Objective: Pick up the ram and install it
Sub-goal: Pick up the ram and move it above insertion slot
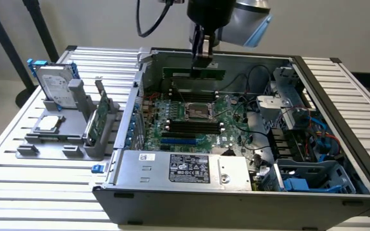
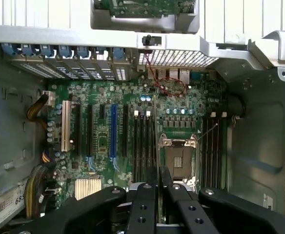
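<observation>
My gripper (image 1: 203, 65) hangs over the far side of the open computer case (image 1: 236, 202), shut on the ram (image 1: 194, 73). The ram is a narrow green stick held level, well above the motherboard (image 1: 191, 120). From the wrist view, the gripper (image 2: 158, 195) has its black fingers (image 2: 142, 204) pressed together on the ram (image 2: 158, 178), seen edge-on as a thin dark strip. Below it lie black memory slots (image 2: 142, 146) on one side of the CPU socket (image 2: 179, 158) and more slots (image 2: 211, 151) on the other side.
A grey stand (image 1: 63, 144) at the exterior view's left holds a silver hard drive with blue rails (image 1: 56, 84), a wider green card (image 1: 98, 120) and a processor chip (image 1: 48, 124). The power supply (image 1: 185, 168), cables (image 1: 256, 139) and blue drive cage (image 1: 307, 180) crowd the case.
</observation>
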